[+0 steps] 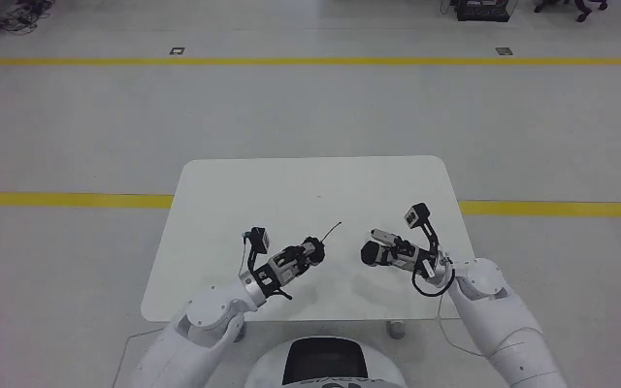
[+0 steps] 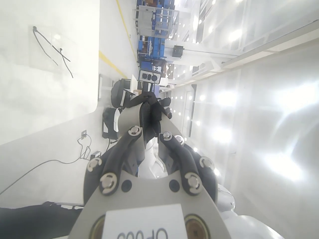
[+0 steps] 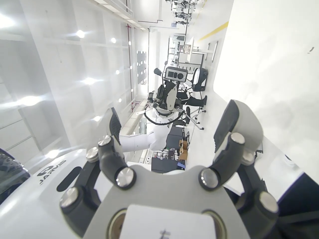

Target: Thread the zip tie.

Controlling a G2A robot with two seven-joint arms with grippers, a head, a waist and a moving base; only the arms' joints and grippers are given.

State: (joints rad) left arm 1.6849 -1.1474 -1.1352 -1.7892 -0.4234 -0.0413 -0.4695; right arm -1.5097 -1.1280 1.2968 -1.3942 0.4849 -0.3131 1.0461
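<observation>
1. Zip tie is sticking out of the left gripper, its thin free end slanting out over the white table toward the far side.
2. Left gripper's fingers are pressing together, clamping the tie.
3. Right gripper is hovering near the left one, facing it, apart from the tie.
4. Its fingers are standing wide, holding nothing.
</observation>
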